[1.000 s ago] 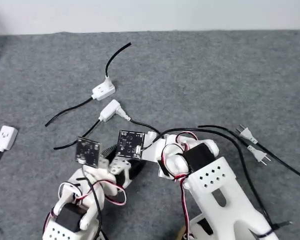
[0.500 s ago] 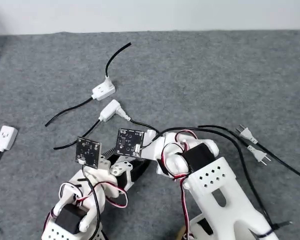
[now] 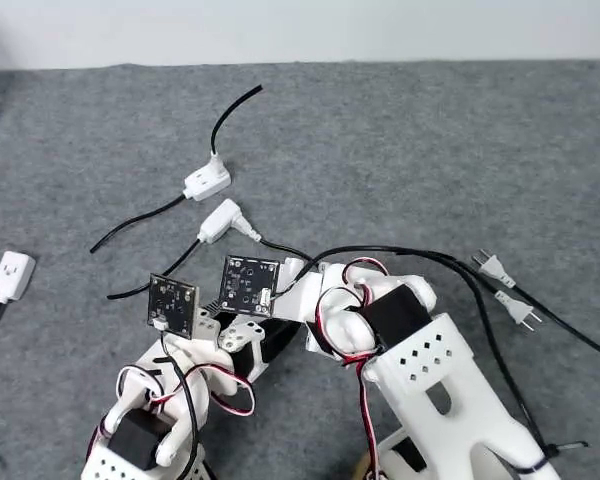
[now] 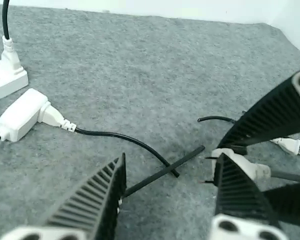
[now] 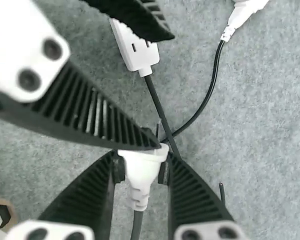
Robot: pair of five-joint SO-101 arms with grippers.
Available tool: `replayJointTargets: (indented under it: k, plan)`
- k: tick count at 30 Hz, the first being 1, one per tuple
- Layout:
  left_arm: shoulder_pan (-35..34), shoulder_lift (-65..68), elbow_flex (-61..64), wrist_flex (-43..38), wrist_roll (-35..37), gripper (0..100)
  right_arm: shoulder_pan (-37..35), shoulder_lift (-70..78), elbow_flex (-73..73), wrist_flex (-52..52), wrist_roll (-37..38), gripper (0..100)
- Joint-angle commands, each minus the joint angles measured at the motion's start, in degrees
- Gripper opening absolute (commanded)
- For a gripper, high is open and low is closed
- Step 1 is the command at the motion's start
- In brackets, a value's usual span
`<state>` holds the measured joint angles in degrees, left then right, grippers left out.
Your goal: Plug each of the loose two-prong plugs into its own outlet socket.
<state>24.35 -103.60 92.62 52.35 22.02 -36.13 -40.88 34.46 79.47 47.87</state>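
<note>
One plug (image 5: 140, 175) is clamped by its body in the right jaws, with the prongs forward and clear of the jaws. This hold lets the prongs enter a socket without the jaws fouling its face. The wrist camera's cable (image 5: 136, 227) loops over the right arm (image 3: 420, 350) in the high view and runs down beside that arm. Treat the loop as slack that lets the camera travel, though it may drag on the arm. Just ahead of the held plug lies a slotted socket (image 5: 135, 50) with two slots showing, its lead running back past the plug. This is probably the target. The left jaws stand part open and grip nothing. They sit one on each side of a black cord (image 4: 162, 171) on the counter (image 3: 380, 150), close against the right jaws. This position suggests that the left arm (image 3: 150, 420) is set to steady the socket while the plug is pushed home. Whether prongs and slots are in line cannot be told. A first loose plug (image 3: 492, 266) and a second loose plug (image 3: 518, 310) lie side by side, well apart from the arms, untouched. Three other sockets show: a near socket (image 3: 220, 222) and a far socket (image 3: 207, 180) beyond the arms, both filled, and an unfilled edge socket (image 3: 10, 275) well off to one side.
</note>
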Motion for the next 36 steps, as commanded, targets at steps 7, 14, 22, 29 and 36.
replayJointTargets:
  k: [7,14,22,29,36]
  plan:
    - [0.1,-0.8,-1.3,0.5,0.1,27,-2.4,-2.8,-6.0,1.0,-1.5,0.9]
    - [0.1,-0.8,-1.3,0.5,0.0,27,-2.3,-7.5,-6.0,3.2,-1.4,0.9]
    - [0.1,-0.8,-1.3,0.5,-0.1,27,-2.4,-9.5,-6.2,4.6,-1.6,0.9]
    - [0.1,-0.8,-1.3,0.5,-0.1,27,-2.4,-9.2,-5.3,4.1,-1.3,0.9]
    - [0.1,-0.8,-0.9,0.5,-0.2,27,-2.3,-9.2,-2.2,1.0,-1.7,0.9]
